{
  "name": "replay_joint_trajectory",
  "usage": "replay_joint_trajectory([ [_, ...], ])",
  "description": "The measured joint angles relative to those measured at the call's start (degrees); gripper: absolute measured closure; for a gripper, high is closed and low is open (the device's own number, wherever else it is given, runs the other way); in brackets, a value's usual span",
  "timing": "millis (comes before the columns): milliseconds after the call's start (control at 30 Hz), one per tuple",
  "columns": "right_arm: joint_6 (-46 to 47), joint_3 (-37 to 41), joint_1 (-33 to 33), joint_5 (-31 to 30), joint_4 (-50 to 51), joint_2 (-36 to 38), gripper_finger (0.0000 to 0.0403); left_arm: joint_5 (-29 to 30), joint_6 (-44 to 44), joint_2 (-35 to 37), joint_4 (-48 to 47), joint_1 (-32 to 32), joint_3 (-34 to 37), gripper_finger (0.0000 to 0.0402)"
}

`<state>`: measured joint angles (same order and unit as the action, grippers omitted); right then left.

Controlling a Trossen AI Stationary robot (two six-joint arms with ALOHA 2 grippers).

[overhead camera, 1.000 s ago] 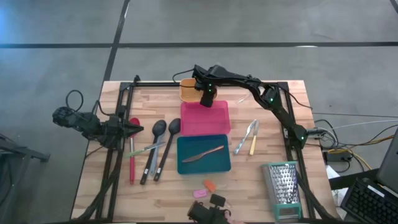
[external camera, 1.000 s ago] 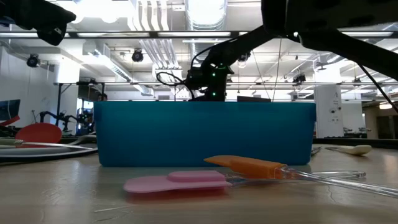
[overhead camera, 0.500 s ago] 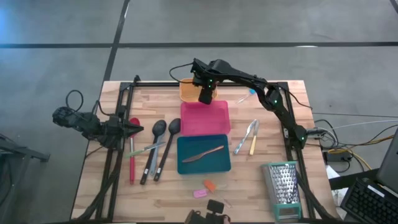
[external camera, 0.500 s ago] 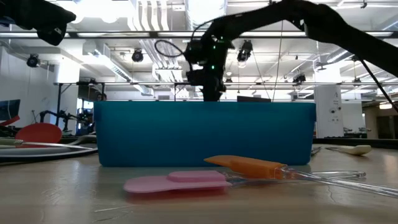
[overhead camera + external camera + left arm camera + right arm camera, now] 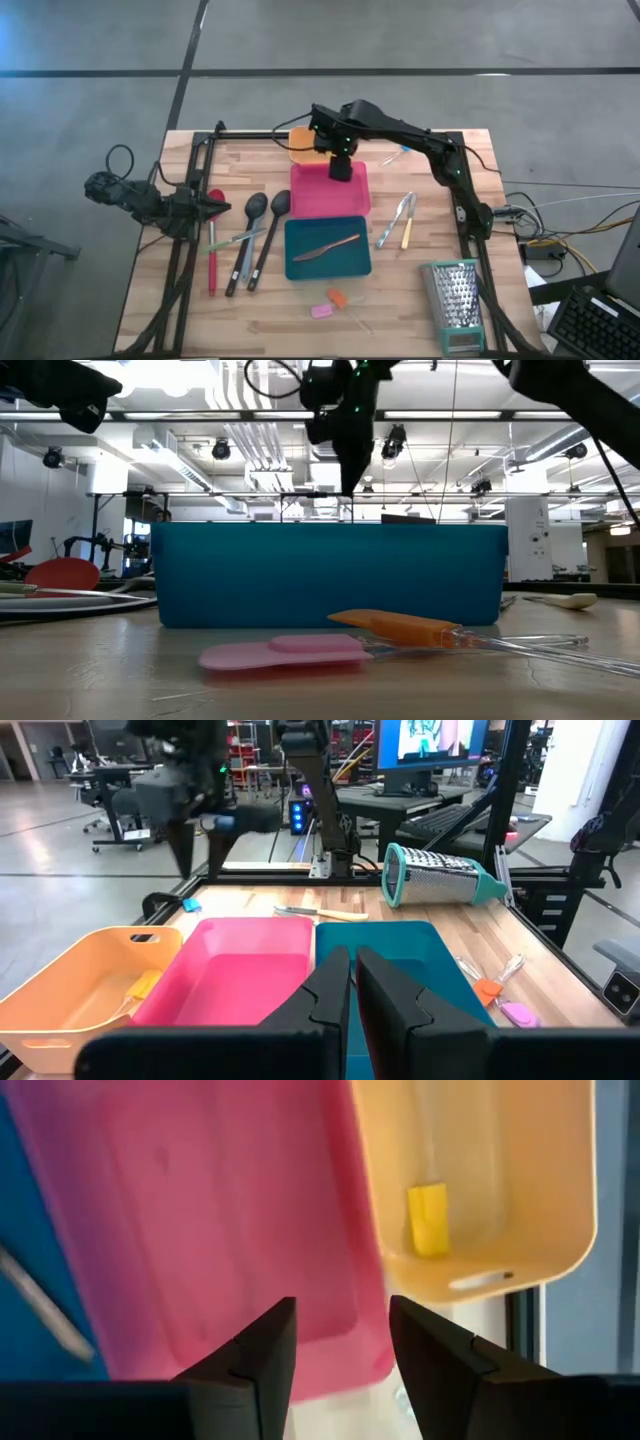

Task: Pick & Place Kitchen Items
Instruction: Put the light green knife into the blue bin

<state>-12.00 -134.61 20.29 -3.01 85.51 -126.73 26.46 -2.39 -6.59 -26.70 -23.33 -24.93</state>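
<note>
Lifted since a second ago, the right gripper (image 5: 341, 168), fingers parted and empty, hovers at frame centre over the pink tray (image 5: 329, 192); left gripper (image 5: 353, 982) clenched. Utensils (image 5: 243, 243) lie lower left; a hasty descent risks clipping the tray rim.

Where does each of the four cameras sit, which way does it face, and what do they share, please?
High view: overhead, straight down on the table; both arms show.
Low view: table height, facing the teal tray; right gripper above.
Left wrist view: past shut left gripper toward pink tray.
Right wrist view: down past open right gripper on pink tray.
Both wrist views share the pink tray.
</note>
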Motion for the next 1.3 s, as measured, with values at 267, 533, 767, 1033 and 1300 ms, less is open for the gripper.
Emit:
replay_joint_trajectory([
  [267, 0.44, 0.44, -1.19, 0.5, 2.34, 7.13, 0.027, 0.01, 0.0, 0.01, -0.02, 0.0, 0.0, 0.0376],
  [533, 4.59, 11.27, -2.03, 10.84, -8.06, 19.61, 0.0316, 0.0, 0.0, 0.0, -0.01, 0.0, 0.0, 0.0376],
  [767, 7.29, 34.35, -7.85, 11.67, -18.53, 34.56, 0.0352, 0.0, 0.0, 0.02, 0.0, 0.0, 0.0, 0.0376],
  [1033, 12.31, 55.21, -14.27, 11.65, -29.97, 52.7, 0.0381, 0.01, 0.0, 0.0, 0.0, 0.0, 0.0, 0.0376],
  [1300, 17.53, 71.56, -18.82, 9.85, -41.14, 69.55, 0.0394, 0.02, 3.18, 0.01, -0.38, 0.0, 0.0, 0.0376],
])
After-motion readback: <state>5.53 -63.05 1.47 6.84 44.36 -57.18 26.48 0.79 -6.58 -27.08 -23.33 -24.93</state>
